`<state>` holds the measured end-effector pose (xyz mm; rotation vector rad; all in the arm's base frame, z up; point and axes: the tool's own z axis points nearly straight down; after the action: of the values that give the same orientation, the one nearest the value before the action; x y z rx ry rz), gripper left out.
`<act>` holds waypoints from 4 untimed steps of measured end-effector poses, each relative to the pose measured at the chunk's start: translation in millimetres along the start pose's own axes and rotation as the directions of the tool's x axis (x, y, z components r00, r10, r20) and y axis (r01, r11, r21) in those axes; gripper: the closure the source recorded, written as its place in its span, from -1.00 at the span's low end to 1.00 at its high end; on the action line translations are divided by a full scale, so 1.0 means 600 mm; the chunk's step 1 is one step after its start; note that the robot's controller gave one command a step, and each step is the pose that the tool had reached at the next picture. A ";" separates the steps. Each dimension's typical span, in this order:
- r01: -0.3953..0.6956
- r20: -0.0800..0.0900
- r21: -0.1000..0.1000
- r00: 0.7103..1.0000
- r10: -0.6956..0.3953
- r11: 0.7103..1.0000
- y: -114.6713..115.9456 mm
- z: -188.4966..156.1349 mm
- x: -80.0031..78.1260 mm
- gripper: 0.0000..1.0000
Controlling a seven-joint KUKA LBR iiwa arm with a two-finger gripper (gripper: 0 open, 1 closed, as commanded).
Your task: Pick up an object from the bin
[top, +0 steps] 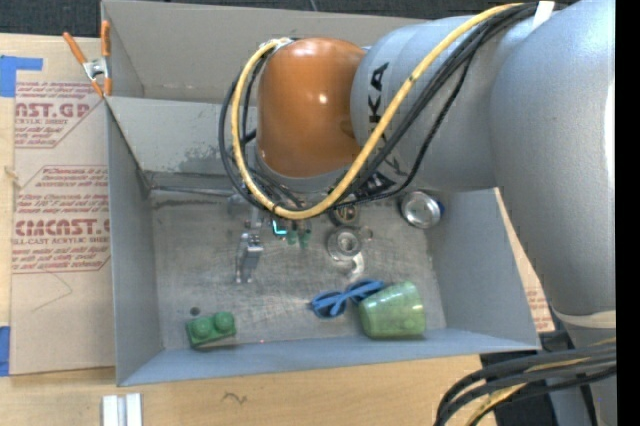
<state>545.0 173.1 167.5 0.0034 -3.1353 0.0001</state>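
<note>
My gripper [296, 251] hangs low over the middle of the bin, under the orange wrist cover. It is open: one grey finger [247, 256] stands to the left and the other [346, 245] to the right, with bare bin floor between them. A blue plastic piece [342, 298] lies just in front of the right finger. A pale green cup [392, 311] rests against the blue piece's right end. A round silver cap [420, 210] sits to the right of the gripper, near the bin's right wall.
A small green toy brick [210, 328] lies at the front left corner of the bin. The arm and its cables cover the back and right of the bin.
</note>
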 end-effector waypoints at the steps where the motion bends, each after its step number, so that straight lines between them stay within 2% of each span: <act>1: -0.075 0.016 -0.004 0.997 0.075 0.997 0.015 0.141 0.059 -1.00; 2: 0.298 0.012 0.003 0.954 -0.299 0.954 -0.058 0.131 0.051 -1.00; 3: 0.450 0.007 0.006 0.893 -0.450 0.893 -0.236 0.045 0.086 -1.00; 4: 0.529 0.007 0.002 0.848 -0.529 0.848 -0.332 0.160 0.078 -1.00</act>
<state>497.8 -26.3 72.0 0.8685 -3.0201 -0.0031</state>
